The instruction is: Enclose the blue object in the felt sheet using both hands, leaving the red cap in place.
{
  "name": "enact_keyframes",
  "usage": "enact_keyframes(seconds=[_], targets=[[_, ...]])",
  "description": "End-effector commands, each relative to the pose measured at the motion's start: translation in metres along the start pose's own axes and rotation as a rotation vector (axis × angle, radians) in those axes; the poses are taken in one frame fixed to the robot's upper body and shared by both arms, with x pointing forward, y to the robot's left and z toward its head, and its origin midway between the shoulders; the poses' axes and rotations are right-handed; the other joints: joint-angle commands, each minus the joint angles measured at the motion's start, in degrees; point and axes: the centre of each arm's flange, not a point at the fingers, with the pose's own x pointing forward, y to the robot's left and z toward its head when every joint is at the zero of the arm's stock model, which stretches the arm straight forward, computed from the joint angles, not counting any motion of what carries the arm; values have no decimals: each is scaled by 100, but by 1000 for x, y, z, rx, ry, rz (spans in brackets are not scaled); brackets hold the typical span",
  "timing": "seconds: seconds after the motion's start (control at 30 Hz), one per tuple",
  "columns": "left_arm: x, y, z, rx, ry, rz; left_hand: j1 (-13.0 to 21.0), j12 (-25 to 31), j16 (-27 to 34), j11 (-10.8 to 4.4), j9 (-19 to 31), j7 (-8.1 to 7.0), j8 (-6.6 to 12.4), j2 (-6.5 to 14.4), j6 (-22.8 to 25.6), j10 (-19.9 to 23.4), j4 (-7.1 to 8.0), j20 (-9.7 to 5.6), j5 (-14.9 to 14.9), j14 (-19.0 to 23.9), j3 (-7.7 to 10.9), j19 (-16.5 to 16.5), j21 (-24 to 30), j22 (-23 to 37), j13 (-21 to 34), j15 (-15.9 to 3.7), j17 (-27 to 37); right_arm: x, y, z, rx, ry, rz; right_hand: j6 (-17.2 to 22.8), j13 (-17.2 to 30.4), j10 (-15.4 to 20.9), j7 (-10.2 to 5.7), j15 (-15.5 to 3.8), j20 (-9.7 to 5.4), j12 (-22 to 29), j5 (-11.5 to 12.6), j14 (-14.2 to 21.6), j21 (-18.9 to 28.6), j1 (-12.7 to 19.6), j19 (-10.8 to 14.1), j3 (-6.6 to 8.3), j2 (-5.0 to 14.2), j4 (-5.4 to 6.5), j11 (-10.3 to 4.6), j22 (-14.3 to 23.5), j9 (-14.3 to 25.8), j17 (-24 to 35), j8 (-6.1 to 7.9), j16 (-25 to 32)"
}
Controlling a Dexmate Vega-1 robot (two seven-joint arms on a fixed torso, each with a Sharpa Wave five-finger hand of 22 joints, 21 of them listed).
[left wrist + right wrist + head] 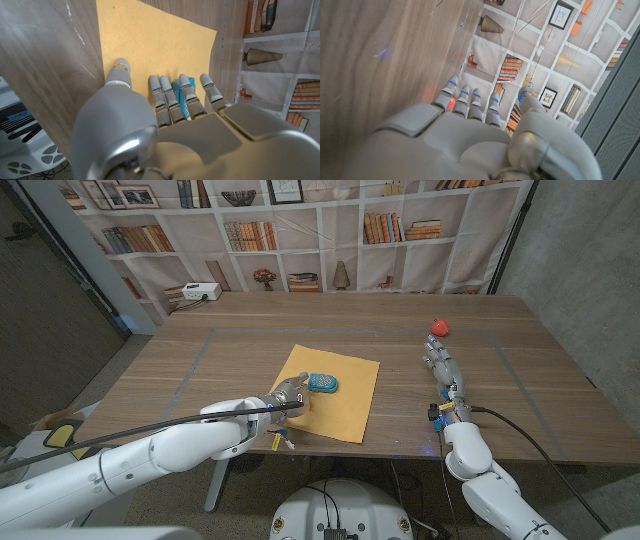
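The wrapping has not begun, as far as can be judged. The yellow felt sheet [330, 391] lies flat and unfolded on the table [240, 340], a little left of the middle of the head view, and the blue object [323, 383] sits bare on top of it, toward the sheet's left half. No edge of the sheet is lifted or turned over. The red cap [439, 327] stands well apart, in the upper right part of the head view, on the bare wood, so that part of the task holds so far. What is left is all of the folding: raising the sheet's sides over the blue object with both hands.

The left hand [288, 396] is over the sheet's left edge, just left of the blue object. In the left wrist view its fingers [161, 95] are stretched out and slightly apart, reaching toward the blue object, which peeks out between them; whether they touch it or the sheet I cannot tell. It holds nothing.

The right hand [441, 368] is at the right of the head view, fingers extended toward the red cap but short of it, and it holds nothing either.
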Motion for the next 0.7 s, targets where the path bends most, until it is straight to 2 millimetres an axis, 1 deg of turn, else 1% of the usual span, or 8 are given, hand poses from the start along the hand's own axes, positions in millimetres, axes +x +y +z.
enact_keyframes(seconds=[0.03, 0.07, 0.13, 0.17, 0.23, 0.33, 0.6, 0.7], targets=[[9, -25, 10, -49, -32, 41, 182, 153, 114, -59, 69, -47, 133, 5, 109, 168, -57, -2, 27, 136, -35, 153, 62, 19, 135, -516, 97, 1, 0, 5, -42, 14, -14, 17, 16, 33, -8, 0, 43, -26, -3, 45, -19, 7, 7, -2, 30, -15, -16, 22, 4, 7, -25, 8], [9, -27, 10, -59, -35, 52, 250, 259, 195, -133, 116, -103, 235, 4, 212, 301, -64, -45, 15, 265, -48, 266, 108, 24, 208, -571, 143, 1, 0, 5, -45, 16, -16, 14, 16, 32, -7, -1, 43, -26, -3, 43, -19, 8, 8, -2, 30, -16, -15, 22, 4, 7, -26, 8], [10, -28, 10, -61, -33, 43, 257, 265, 210, -122, 150, -86, 226, 13, 71, 207, -38, -34, 2, 228, -72, 273, 116, 28, 266, -569, 188, 1, 0, 5, -39, 17, -20, 17, 16, 39, -9, -2, 45, -24, -3, 46, -19, 9, 8, -2, 29, -18, -5, 22, 4, 6, -25, 8], [11, -27, 9, -55, -31, 30, 145, 223, 111, -112, 162, 62, 146, -47, -257, -40, 39, -14, -21, 27, -161, 171, 91, 38, 321, -493, 204, 1, 0, 6, -43, 17, -21, 17, 16, 42, -9, 2, 44, -22, -2, 48, -19, 12, 9, 0, 30, -19, -4, 22, 4, 6, -25, 8], [12, -25, 3, -66, -25, 14, -36, 74, -121, -21, 59, 101, 10, -113, -564, -292, 134, 34, -31, -318, -266, 35, 62, 46, 193, -361, 152, 2, 1, 7, -41, 15, -22, 18, 16, 40, -11, 6, 39, -24, -2, 49, -19, 14, 11, 1, 33, -20, -5, 22, 4, 5, -24, 8], [10, -18, -9, -75, -10, 4, -176, -212, -347, 13, -107, 36, -185, -39, -854, -647, 227, 44, -19, -516, -293, 2, 74, 46, -38, -328, 38, 4, 3, 8, -47, 13, -23, 16, 16, 39, -9, 6, 36, -24, -1, 48, -20, 16, 10, 1, 34, -21, -8, 22, 4, 5, -25, 7], [-11, 7, -46, -124, 7, 60, -362, -444, -500, 136, -276, 52, -367, -107, -1049, -839, 314, 93, -24, -544, -413, 5, 85, 34, -269, -273, -87, 8, 6, 4, -31, 10, -28, 19, 16, 37, -7, 5, 33, -26, -3, 56, -21, 9, 11, -3, 37, -16, -16, 22, 4, 8, -24, 10], [-14, 9, -49, -131, 2, 41, -545, -536, -558, 217, -365, 44, -421, -267, -1048, -851, 376, 126, -33, -536, -565, -40, 66, 27, -389, -209, -145, 9, 7, 4, -27, 9, -24, 25, 16, 45, -10, 3, 33, -23, -3, 58, -22, 7, 12, -3, 42, -14, 1, 22, 4, 9, -22, 11]])
